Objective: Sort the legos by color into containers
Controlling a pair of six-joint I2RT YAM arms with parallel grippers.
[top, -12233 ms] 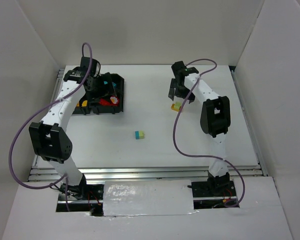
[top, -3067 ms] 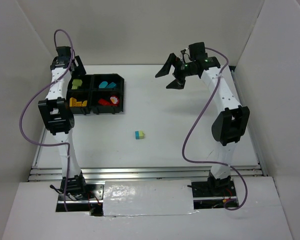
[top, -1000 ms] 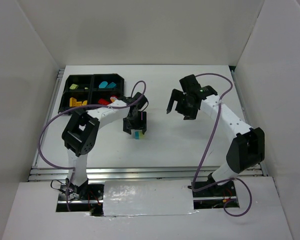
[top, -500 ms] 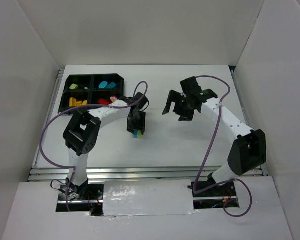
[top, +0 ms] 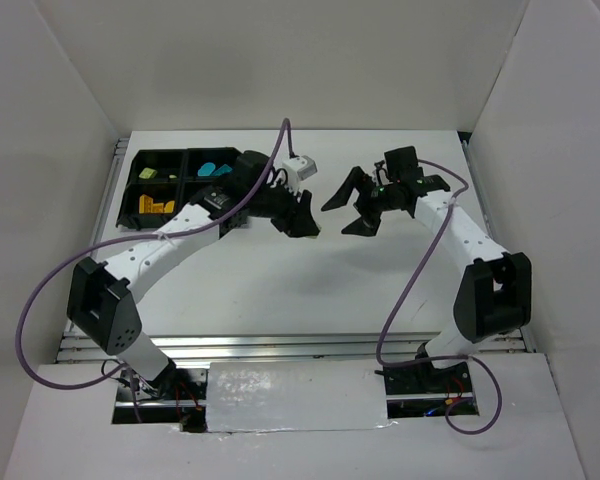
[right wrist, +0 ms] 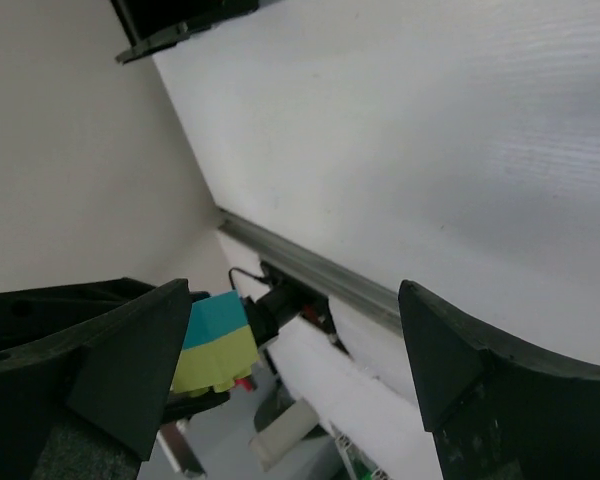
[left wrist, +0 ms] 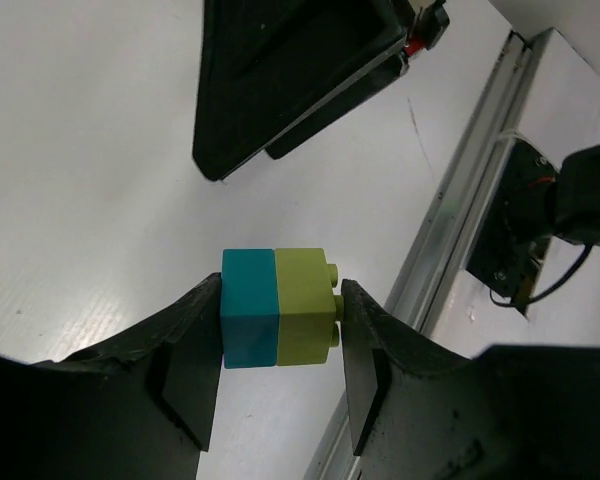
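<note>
A two-coloured lego [left wrist: 278, 322], teal on one half and lime-green on the other, is pinched between the fingers of my left gripper [left wrist: 278, 330], clear of the table. From above, the left gripper [top: 305, 218] hangs mid-table and hides the brick. My right gripper [top: 348, 205] faces it from the right, a short gap away, open and empty. The right wrist view shows the same lego [right wrist: 215, 342] beside the left finger of the right gripper [right wrist: 295, 350]. The containers are one black tray [top: 160, 152] holding lime [top: 147, 173], teal [top: 213, 169] and yellow legos [top: 157, 207]; my left arm covers its near right compartment.
White walls close in the table on three sides. A metal rail [top: 300, 345] runs along the near edge, with the arm bases behind it. Purple cables [top: 400, 300] loop off both arms.
The left gripper has lifted the teal and lime lego off the table and carried it back and to the right. The right gripper has swung left to face it, its jaws slightly narrower.
</note>
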